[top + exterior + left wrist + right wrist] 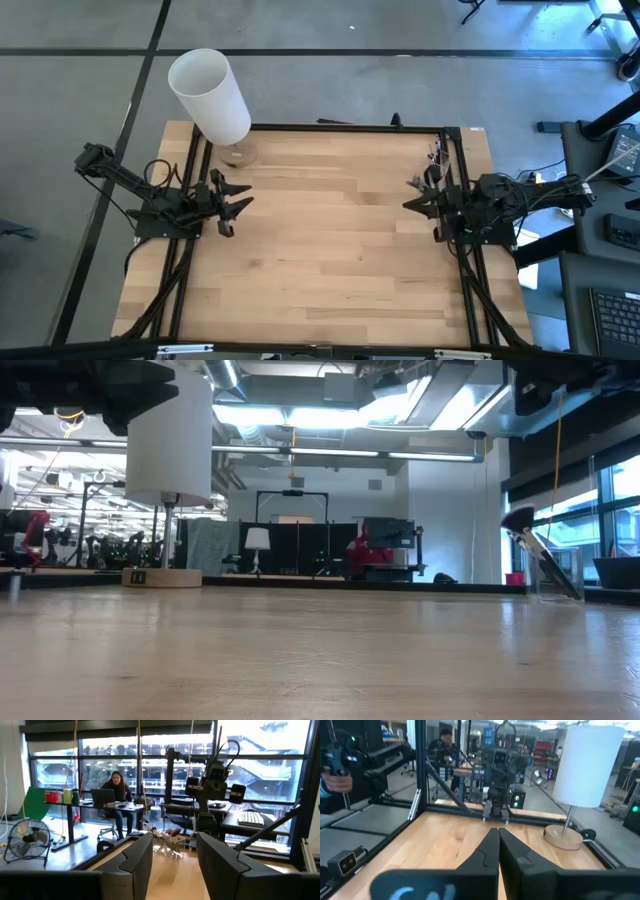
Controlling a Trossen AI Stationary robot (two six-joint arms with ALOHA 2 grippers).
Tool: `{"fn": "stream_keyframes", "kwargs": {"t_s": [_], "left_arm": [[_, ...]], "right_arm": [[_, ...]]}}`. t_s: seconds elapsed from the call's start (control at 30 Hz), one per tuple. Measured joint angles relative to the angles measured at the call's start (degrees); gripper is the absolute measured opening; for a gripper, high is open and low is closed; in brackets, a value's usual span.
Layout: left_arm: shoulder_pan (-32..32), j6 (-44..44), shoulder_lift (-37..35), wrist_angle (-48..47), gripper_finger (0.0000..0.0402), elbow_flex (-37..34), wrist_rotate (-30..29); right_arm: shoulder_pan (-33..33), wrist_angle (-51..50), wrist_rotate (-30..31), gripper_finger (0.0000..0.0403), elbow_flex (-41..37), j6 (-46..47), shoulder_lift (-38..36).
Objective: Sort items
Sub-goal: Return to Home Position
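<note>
The makeup brushes (437,154) stand bunched in a clear holder at the table's far right corner. In the low view their dark handles lean in the holder, with one tufted tip on top (521,520). The left wrist view shows the brushes (165,836) far ahead across the table. My left gripper (243,203) (174,841) hovers open over the left side of the table, pointing right. My right gripper (408,203) (498,833) hovers shut over the right side, pointing left, just near of the brushes. Neither touches anything.
A tall white cylinder lamp (210,95) (170,430) (590,765) stands on a round wooden base (160,577) at the far left corner. A black frame rail (340,128) borders the table. Bare wood (330,250) lies between the arms. A person (117,785) sits at a desk beyond.
</note>
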Motion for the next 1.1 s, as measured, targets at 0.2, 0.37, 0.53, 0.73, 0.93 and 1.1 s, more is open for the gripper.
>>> {"fn": "stream_keyframes", "kwargs": {"t_s": [0.2, 0.37, 0.53, 0.73, 0.93, 1.1], "left_arm": [[0.00, 0.86, -1.03, -0.16, 0.0148, -0.81, 0.00], [0.00, 1.81, -1.04, -0.78, 0.0148, -0.81, 0.04], [0.40, 2.81, -0.97, -1.86, 0.0148, -0.81, 1.77], [2.60, 2.47, -0.94, -1.29, 0.0148, -0.81, 9.65], [4.62, 1.90, -0.82, -2.30, 0.0148, -0.81, 12.28], [6.32, 1.14, -0.82, -2.79, 0.0148, -0.81, 13.77]], "right_arm": [[-0.02, -0.85, -0.04, 0.0005, -3.45, 0.24, -7.33], [-0.02, -1.27, -0.04, 0.0005, -6.04, 0.28, -13.14], [-0.37, -1.75, 0.49, 0.0005, -9.41, 0.19, -17.34], [-1.76, 0.08, 0.18, 0.0005, -11.98, 2.32, -18.91], [-2.08, 0.51, -2.10, 0.0005, -11.96, 4.36, -17.94], [-2.23, 5.17, -1.73, 0.0005, -13.96, 4.55, -15.78]]}}
